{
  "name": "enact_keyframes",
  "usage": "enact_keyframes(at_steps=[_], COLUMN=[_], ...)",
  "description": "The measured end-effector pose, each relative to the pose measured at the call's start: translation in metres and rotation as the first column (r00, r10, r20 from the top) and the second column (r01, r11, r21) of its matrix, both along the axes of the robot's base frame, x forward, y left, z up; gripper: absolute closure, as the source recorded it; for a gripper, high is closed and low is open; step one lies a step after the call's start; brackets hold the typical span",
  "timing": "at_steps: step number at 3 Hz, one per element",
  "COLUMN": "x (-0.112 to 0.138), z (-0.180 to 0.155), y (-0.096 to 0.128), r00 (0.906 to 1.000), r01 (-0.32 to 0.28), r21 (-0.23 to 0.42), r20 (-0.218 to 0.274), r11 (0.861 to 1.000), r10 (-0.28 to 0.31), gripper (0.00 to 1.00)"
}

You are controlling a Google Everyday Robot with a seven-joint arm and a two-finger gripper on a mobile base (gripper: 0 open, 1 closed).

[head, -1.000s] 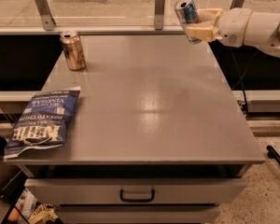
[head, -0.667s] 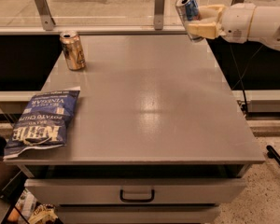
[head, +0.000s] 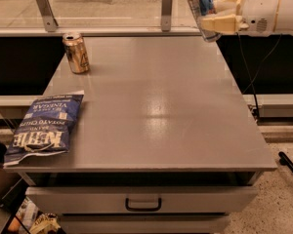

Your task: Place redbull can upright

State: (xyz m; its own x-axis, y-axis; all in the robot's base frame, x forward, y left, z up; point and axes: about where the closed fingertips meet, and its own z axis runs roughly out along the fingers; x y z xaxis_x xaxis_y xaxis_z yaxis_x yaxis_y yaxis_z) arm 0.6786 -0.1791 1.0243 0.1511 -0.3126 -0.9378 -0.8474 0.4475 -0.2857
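The redbull can (head: 201,5) is slim, blue and silver, with its silver top towards the upper left. It is held nearly upright, tilted a little left, above the table's far right corner. My gripper (head: 216,13) comes in from the right on a white arm and is shut on the can, its cream fingers (head: 223,23) wrapped around the can's right side. The can is clear of the grey table top (head: 151,101).
A gold can (head: 76,52) stands upright at the table's far left. A blue chip bag (head: 44,126) lies at the front left edge. A rail with metal posts (head: 166,9) runs behind the table. A drawer (head: 142,199) sits below the front edge.
The gripper has lifted the redbull can a little higher and slightly right, and the can stands more upright than before. The gold can and chip bag have not moved.
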Motion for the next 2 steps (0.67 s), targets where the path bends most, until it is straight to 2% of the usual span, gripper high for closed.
enact_keyframes(at_steps=[1,2], x=[-0.0142,-0.0162], z=[0.0001,-0.0028], y=[0.0028,0.0075], r00=[0.9942,0.9913], r01=[-0.003,0.002], r21=[0.102,0.151], r20=[-0.107,-0.131], r11=[0.995,0.988], r10=[0.014,0.018], gripper=[1.00,1.00])
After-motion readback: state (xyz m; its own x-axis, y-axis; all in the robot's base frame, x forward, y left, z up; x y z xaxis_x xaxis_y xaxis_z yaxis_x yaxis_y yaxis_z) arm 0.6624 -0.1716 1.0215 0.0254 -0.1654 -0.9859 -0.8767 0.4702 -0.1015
